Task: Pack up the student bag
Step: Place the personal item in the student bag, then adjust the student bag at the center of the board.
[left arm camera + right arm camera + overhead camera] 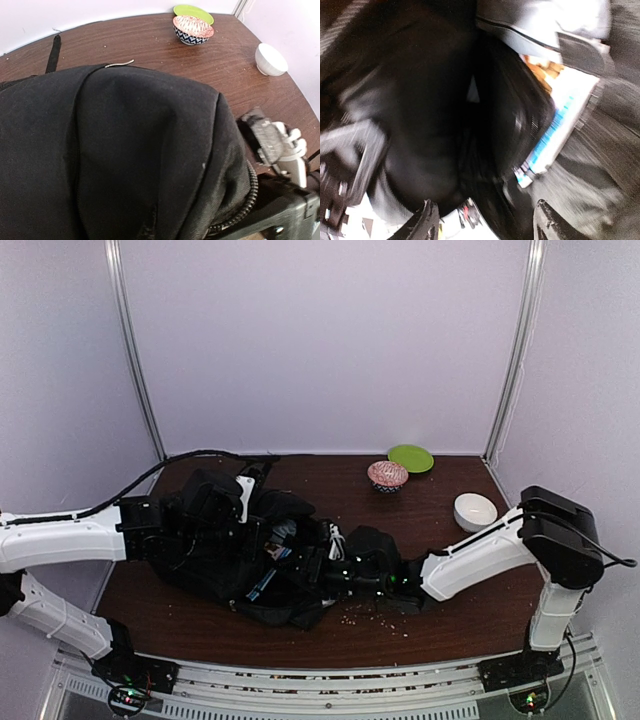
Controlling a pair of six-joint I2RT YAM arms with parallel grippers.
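The student bag is a large black fabric bag lying at the centre-left of the table. My left gripper is shut on the bag's upper fabric and holds it raised. That fabric fills the left wrist view and hides the fingers; a zipper edge shows at the lower right. My right gripper stands open at the bag's dark mouth, nothing between its fingers. A blue and white flat item sits inside the bag at the right. This view is blurred.
A patterned bowl, a green plate and a white bowl stand at the back right. Crumbs lie near the front edge. The right arm shows at the right of the left wrist view.
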